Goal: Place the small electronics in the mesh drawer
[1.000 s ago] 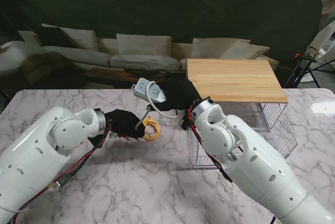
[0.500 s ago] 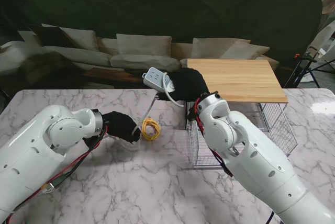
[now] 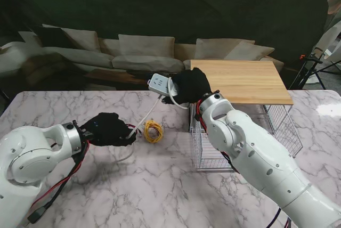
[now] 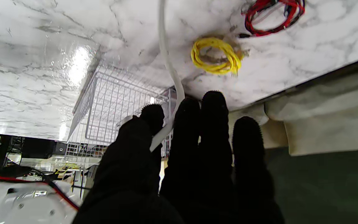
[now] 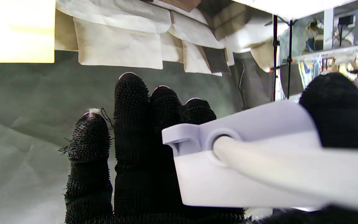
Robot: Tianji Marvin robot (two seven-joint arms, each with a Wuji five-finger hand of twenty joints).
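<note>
- The black-gloved right hand (image 3: pixel 191 85) gripped a white plastic power strip (image 3: pixel 157 83) above the marble table (image 3: pixel 160 185), left of the wire mesh drawer (image 3: pixel 282 127).
- The black-gloved left hand (image 3: pixel 108 129) pinched the strip's white cord (image 4: pixel 169 62) between thumb and fingers.
- A coiled yellow cable (image 3: pixel 154 131) lay just beside that hand.

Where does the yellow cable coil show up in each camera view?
Stand view: yellow cable coil lies on the marble, just right of the left hand.
Left wrist view: coil beyond the fingers.
Right wrist view: not in it.
Shared landmark: white cord passing beside it.
</note>
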